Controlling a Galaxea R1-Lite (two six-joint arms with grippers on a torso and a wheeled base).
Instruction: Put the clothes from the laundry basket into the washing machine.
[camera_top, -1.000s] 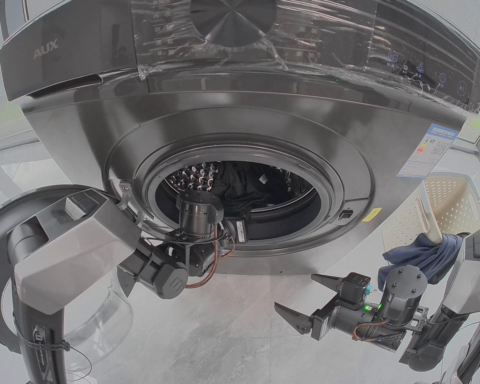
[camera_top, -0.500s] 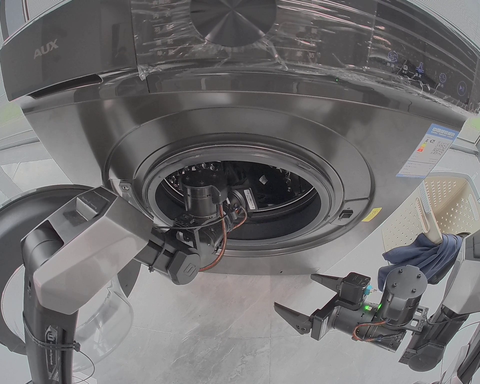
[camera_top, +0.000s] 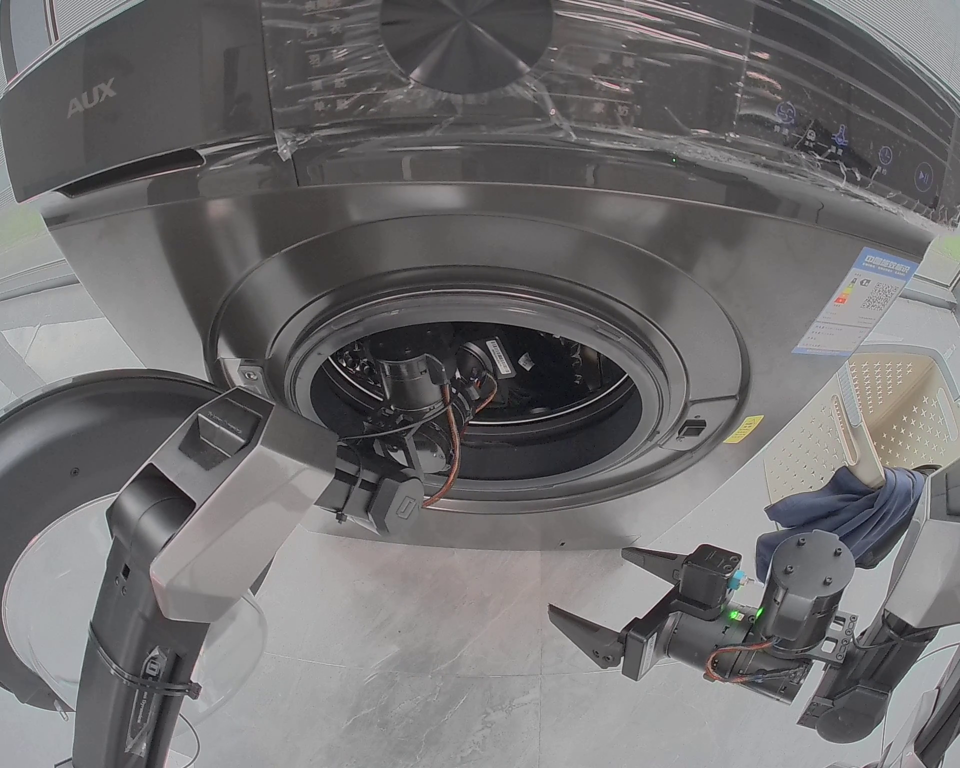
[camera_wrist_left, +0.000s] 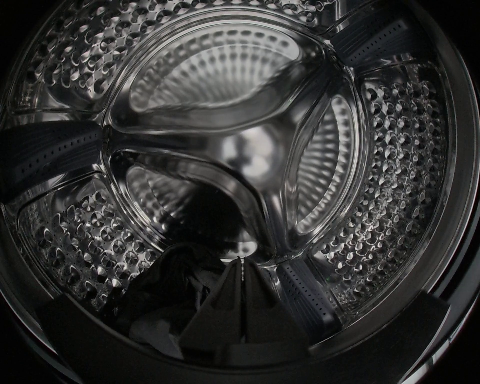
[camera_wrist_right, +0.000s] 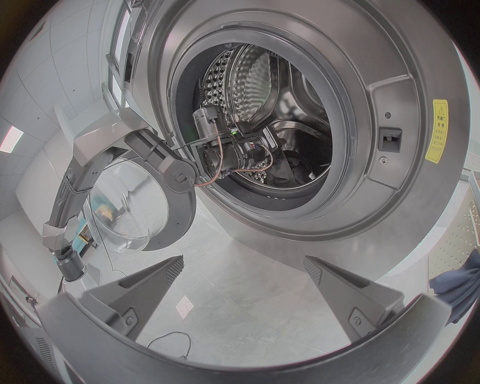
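Deeper past the washing machine (camera_top: 500, 230) door ring now, the left gripper (camera_wrist_left: 242, 262) sits with fingers pressed together, just beside dark clothes (camera_wrist_left: 160, 295) low in the drum (camera_wrist_left: 400, 150). The right gripper (camera_top: 590, 585) hangs spread wide over bare floor (camera_top: 450, 640). A blue garment (camera_top: 850, 510) drapes the laundry basket (camera_top: 900, 400) rim.

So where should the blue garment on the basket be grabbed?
Pinch the bunched hump of the blue garment where it drapes over the laundry basket rim, coming from above; the folds stand proud there, and the right gripper is open nearby.
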